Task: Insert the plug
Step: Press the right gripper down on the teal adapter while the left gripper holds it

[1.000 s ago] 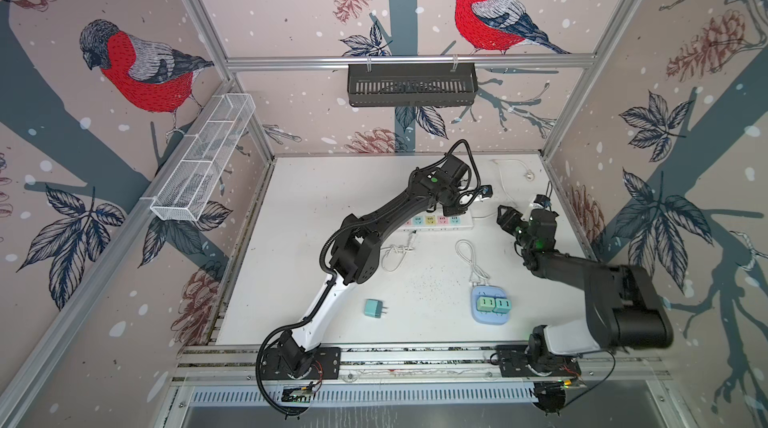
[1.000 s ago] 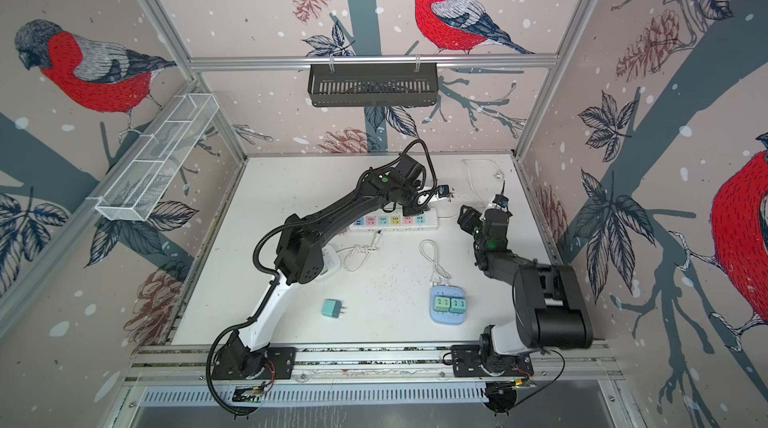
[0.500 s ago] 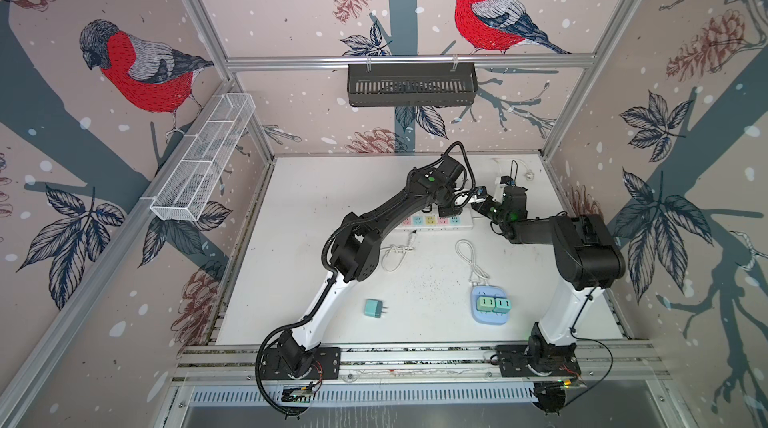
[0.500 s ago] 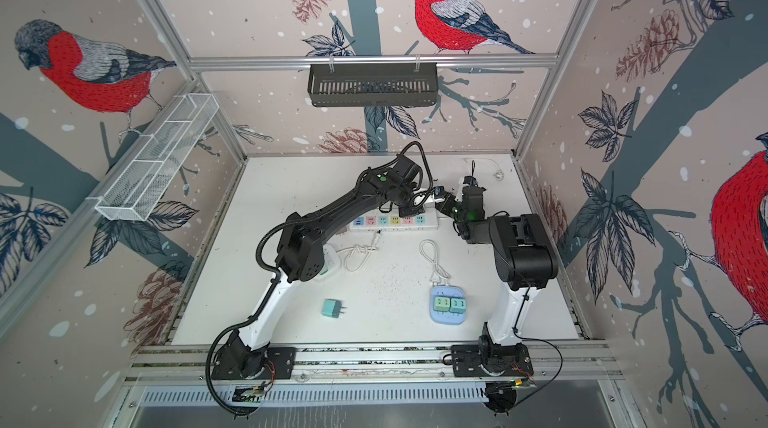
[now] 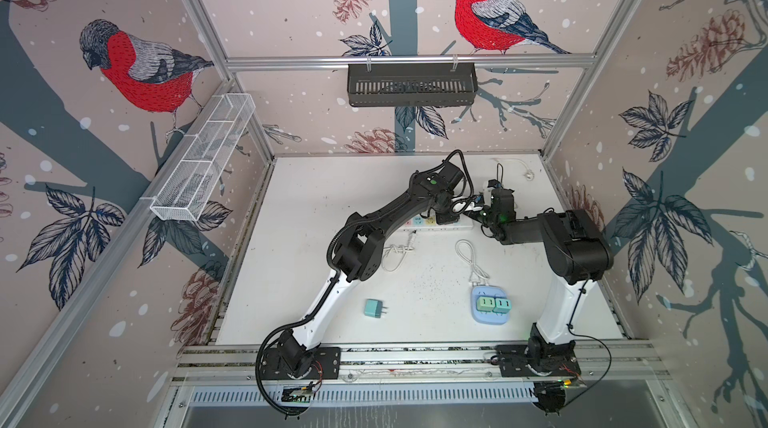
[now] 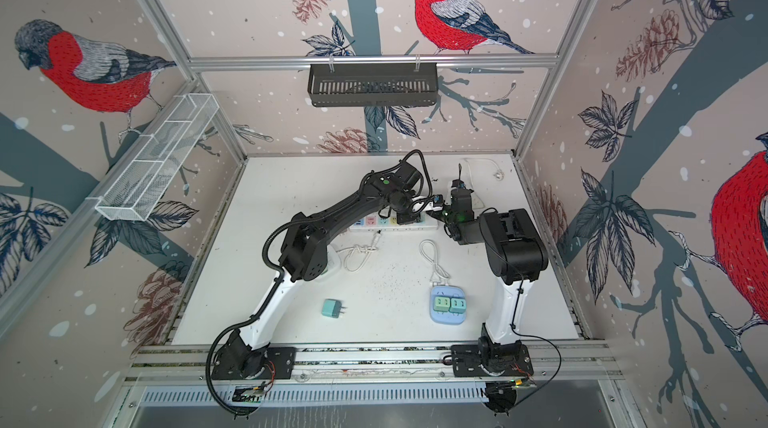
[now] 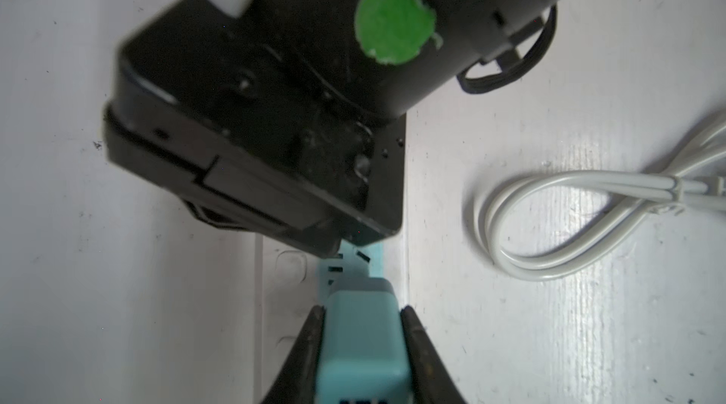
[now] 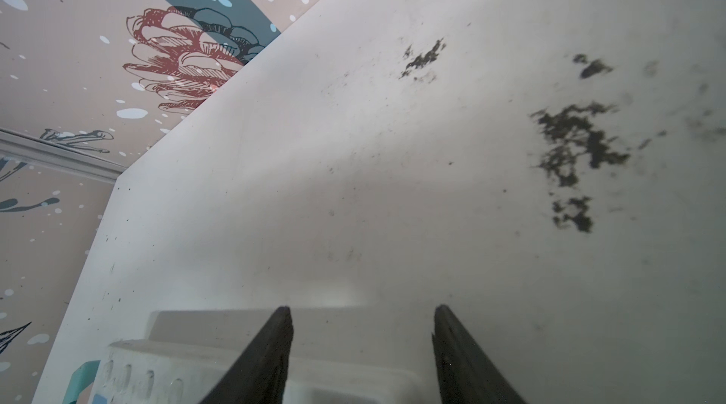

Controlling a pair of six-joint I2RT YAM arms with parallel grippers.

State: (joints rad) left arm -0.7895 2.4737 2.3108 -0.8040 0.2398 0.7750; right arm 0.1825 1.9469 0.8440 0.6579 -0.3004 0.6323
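Teal plug [image 7: 361, 343] sits clamped between the two black fingers of the left claw [image 7: 362, 309], which press on its opposite sides. It is held over the white power strip [image 5: 419, 223], directly above a teal-faced socket [image 7: 338, 264] whose dark slots show just past the plug's front edge. The prongs are hidden, so I cannot tell whether they have entered the slots.

In both top views the strip lies across the far middle of the table [image 5: 332, 197], and the two arms meet over its right-hand part. The right claw [image 8: 363, 307] is at that end of the strip, its fingers standing apart with the strip's white end between them. Whether they touch the casing cannot be made out. In the left wrist view the right arm's black wrist housing fills the space just beyond the plug.

A white looped cable [image 5: 467, 255] runs from near the strip to a pale blue adapter block [image 5: 490, 305] that carries two green plugs side by side. A knotted white cable [image 5: 395, 253] lies beside the left arm's elbow. A loose teal plug [image 5: 374, 308] lies on its side nearer the front, well apart from the strip.
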